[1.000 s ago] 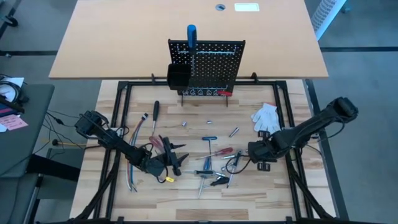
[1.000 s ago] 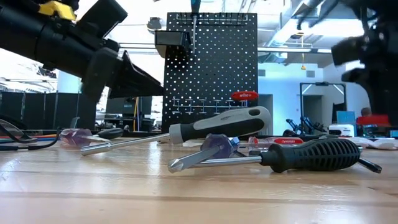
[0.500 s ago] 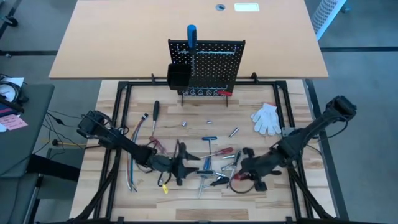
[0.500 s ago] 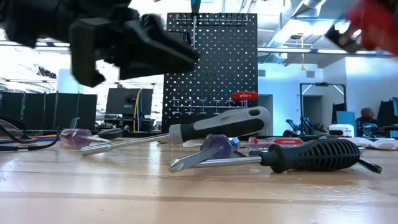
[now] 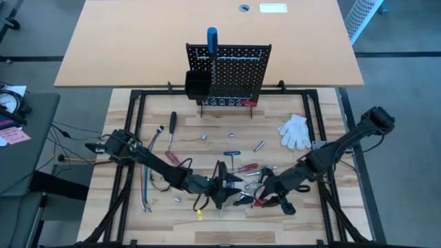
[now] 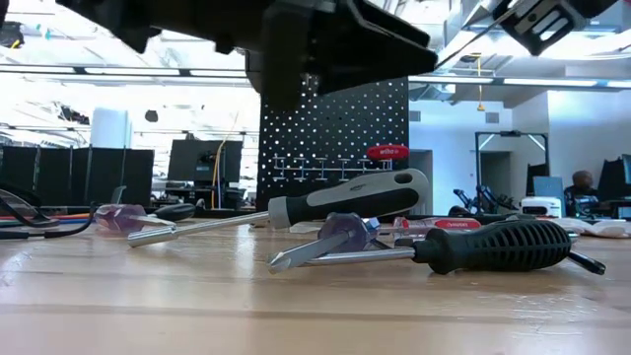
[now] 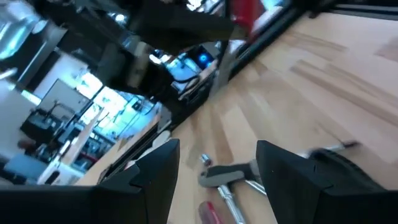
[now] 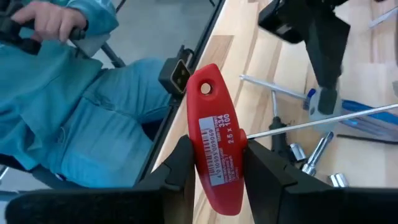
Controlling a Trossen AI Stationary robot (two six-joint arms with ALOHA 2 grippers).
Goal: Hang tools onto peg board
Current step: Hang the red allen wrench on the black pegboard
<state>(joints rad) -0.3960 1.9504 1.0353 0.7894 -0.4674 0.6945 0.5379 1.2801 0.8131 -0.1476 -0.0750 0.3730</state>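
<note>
The black peg board (image 5: 229, 72) stands upright at the table's far side. Its bin (image 5: 198, 84) is on its left, and a blue-handled screwdriver (image 5: 211, 38) sits at its top. Loose tools lie in a pile (image 5: 238, 196) near the table's middle. My left gripper (image 5: 233, 183) is open and empty well above this pile; its wrist view (image 7: 214, 180) shows a silver tool (image 7: 227, 176) between the fingers. My right gripper (image 5: 265, 196) is shut on a red T-handle key (image 8: 214, 155) at the pile's right side. My right gripper pinches the key's red handle (image 8: 211, 171) between its two fingers, across the handle's middle. The handle's holed end (image 8: 205, 89) sticks out past the fingertips. The thin metal shaft (image 8: 311, 123) runs out sideways over the tools on the table.
A black-handled screwdriver (image 5: 172, 127), a blue T-handle key (image 5: 232, 154), a red screwdriver (image 5: 246, 167) and silver bits (image 5: 205, 137) lie on the wood. A white glove (image 5: 295, 131) lies at the right, loose cables (image 5: 148, 180) at the left. A person in teal (image 8: 74, 93) sits beyond the table's edge.
My left gripper has swept toward the table's right edge, from beside the cables to above the tool pile. My right gripper has moved toward the near edge and a little left, carrying the red-handled key.
</note>
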